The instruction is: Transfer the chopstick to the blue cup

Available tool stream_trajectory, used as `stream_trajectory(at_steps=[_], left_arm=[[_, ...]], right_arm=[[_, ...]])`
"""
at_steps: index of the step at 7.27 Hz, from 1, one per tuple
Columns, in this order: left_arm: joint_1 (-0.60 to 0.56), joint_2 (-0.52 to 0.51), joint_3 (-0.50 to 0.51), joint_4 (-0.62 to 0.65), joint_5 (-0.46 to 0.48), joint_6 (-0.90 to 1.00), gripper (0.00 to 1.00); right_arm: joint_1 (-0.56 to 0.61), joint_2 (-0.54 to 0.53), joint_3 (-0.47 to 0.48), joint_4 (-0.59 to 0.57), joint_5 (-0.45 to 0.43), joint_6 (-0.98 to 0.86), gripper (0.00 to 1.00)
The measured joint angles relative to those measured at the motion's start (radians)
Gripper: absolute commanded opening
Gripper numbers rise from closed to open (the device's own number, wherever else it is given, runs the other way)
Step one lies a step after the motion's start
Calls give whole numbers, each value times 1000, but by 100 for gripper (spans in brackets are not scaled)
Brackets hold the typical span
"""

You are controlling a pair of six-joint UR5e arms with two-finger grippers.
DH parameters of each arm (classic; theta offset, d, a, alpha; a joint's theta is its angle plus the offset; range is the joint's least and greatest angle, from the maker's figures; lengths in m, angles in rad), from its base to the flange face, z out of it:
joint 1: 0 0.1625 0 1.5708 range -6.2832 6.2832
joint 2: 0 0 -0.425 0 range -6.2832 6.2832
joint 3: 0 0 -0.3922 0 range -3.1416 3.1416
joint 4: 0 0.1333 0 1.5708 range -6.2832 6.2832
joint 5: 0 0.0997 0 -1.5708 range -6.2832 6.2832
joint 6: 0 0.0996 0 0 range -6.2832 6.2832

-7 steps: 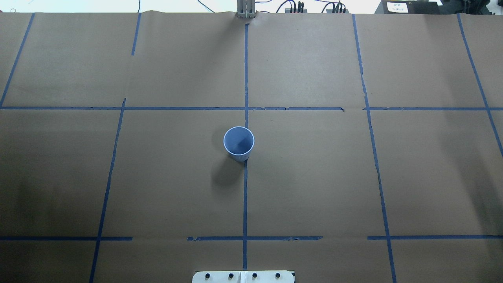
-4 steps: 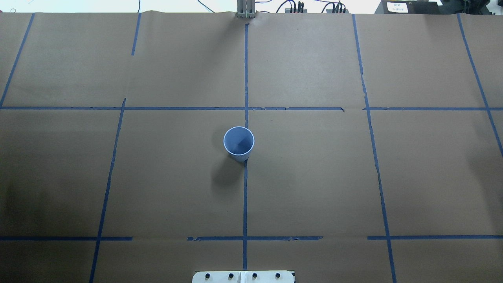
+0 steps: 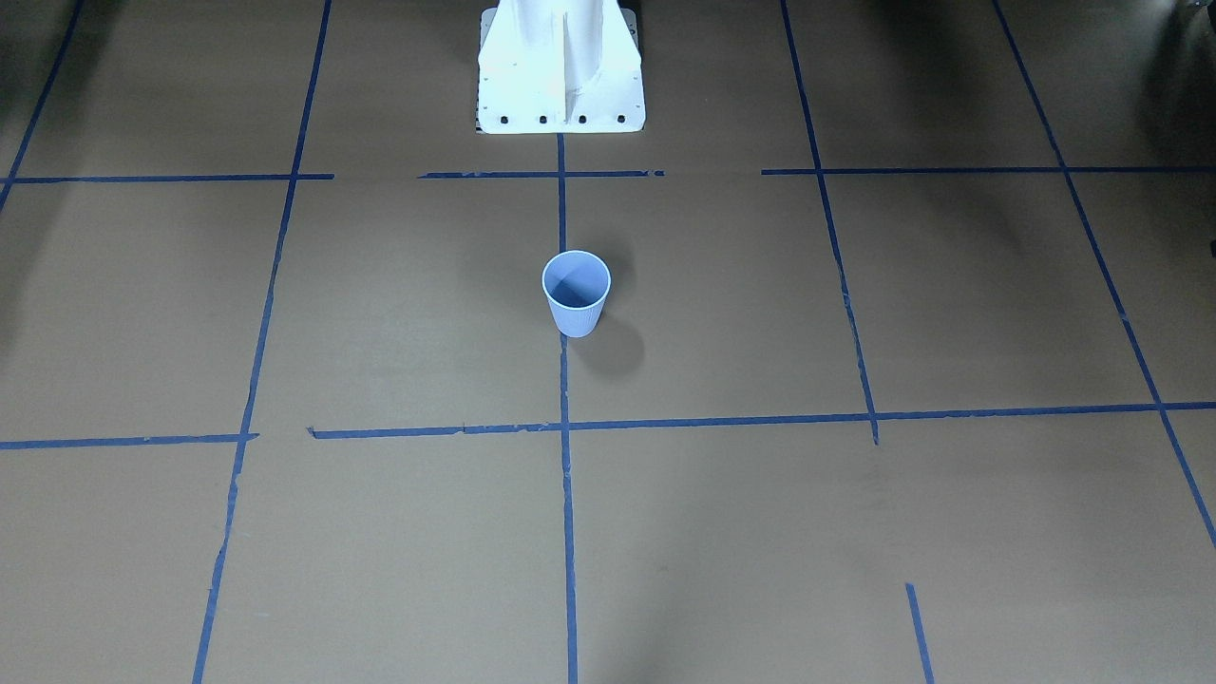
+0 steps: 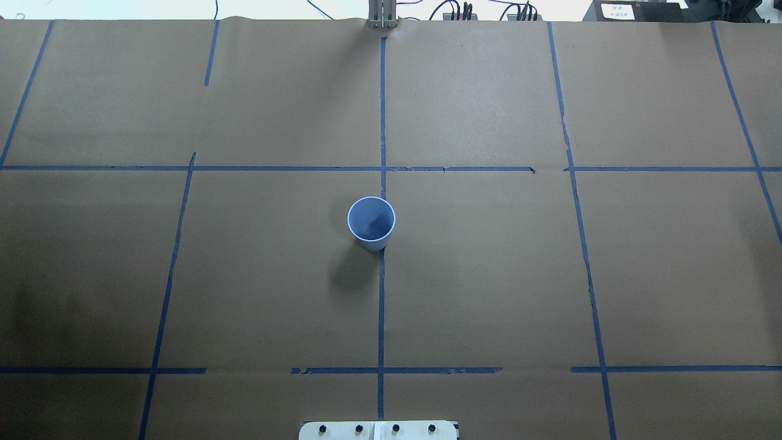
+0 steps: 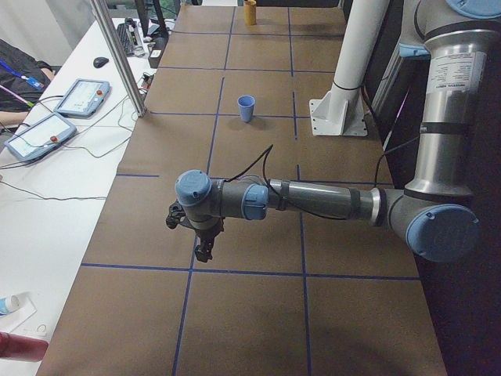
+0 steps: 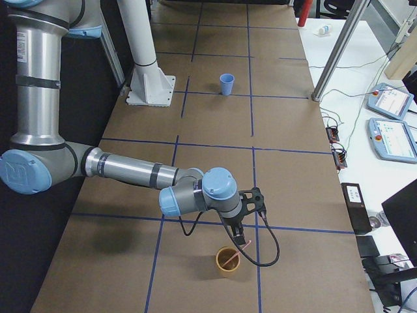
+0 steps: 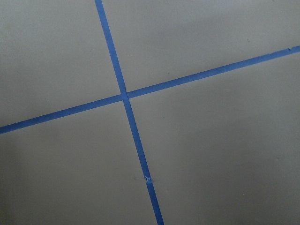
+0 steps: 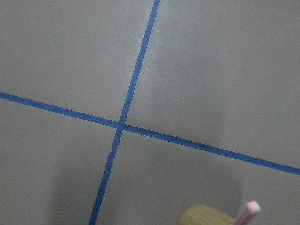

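The blue cup [image 4: 371, 223] stands upright and empty at the table's middle; it also shows in the front view [image 3: 576, 294] and both side views [image 5: 246, 107] [image 6: 226, 83]. A pale pink chopstick [image 6: 240, 252] leans in a tan cup [image 6: 228, 261] near the table's right end; its tip [image 8: 249, 211] shows in the right wrist view. My right gripper [image 6: 240, 238] hangs just above that cup, and I cannot tell if it is open or shut. My left gripper [image 5: 203, 252] hangs over bare paper at the left end; its state cannot be told either.
Brown paper with blue tape lines covers the table [image 4: 489, 275]. The white robot base [image 3: 560, 85] stands at the robot's edge. A metal post [image 5: 117, 63] and tablets [image 5: 47, 133] are on the operators' side.
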Motion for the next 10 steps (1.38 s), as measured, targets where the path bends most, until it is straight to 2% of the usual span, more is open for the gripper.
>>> stream_trajectory(at_steps=[2, 4, 8, 10], left_arm=[[0, 7, -10, -1, -1, 0, 100], [-1, 26, -34, -1, -3, 0, 100], [0, 36, -51, -1, -4, 0, 100], [-1, 38, -52, -2, -5, 0, 100]], right_arm=[[10, 46, -94, 38, 2, -48, 88], [12, 60, -143, 54, 4, -57, 88], [32, 41, -154, 59, 4, -72, 88], [40, 34, -155, 58, -1, -69, 80]])
